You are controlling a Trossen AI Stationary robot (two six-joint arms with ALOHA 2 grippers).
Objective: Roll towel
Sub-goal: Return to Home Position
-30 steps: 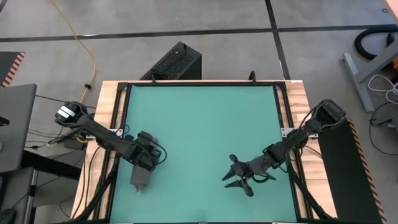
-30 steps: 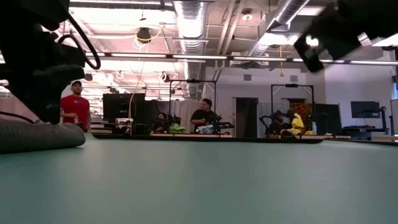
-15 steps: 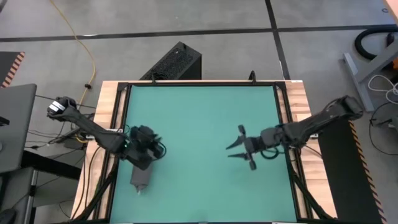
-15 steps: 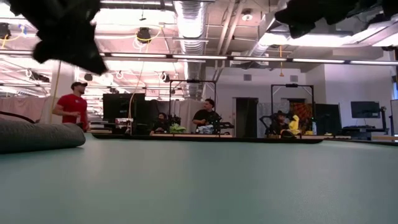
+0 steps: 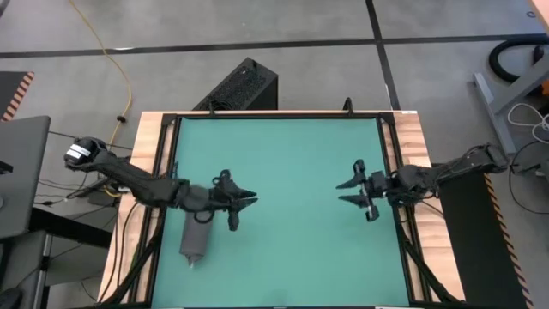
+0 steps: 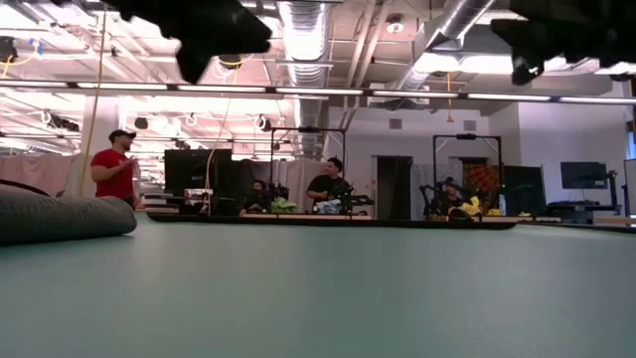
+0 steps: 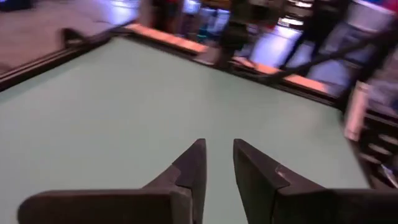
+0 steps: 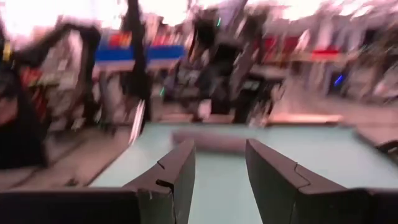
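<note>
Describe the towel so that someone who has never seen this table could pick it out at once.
Start at the green mat and, in the high view, go toward its lower left corner. There lies the towel, rolled into a short tube beside the left arm. It is the only soft grey thing on the mat; the arm is dark and jointed.

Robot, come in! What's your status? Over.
Left gripper open, empty, over mat, left side. Right gripper open, empty, near right edge. Towel rolled up by left edge. Nothing else on mat.
</note>
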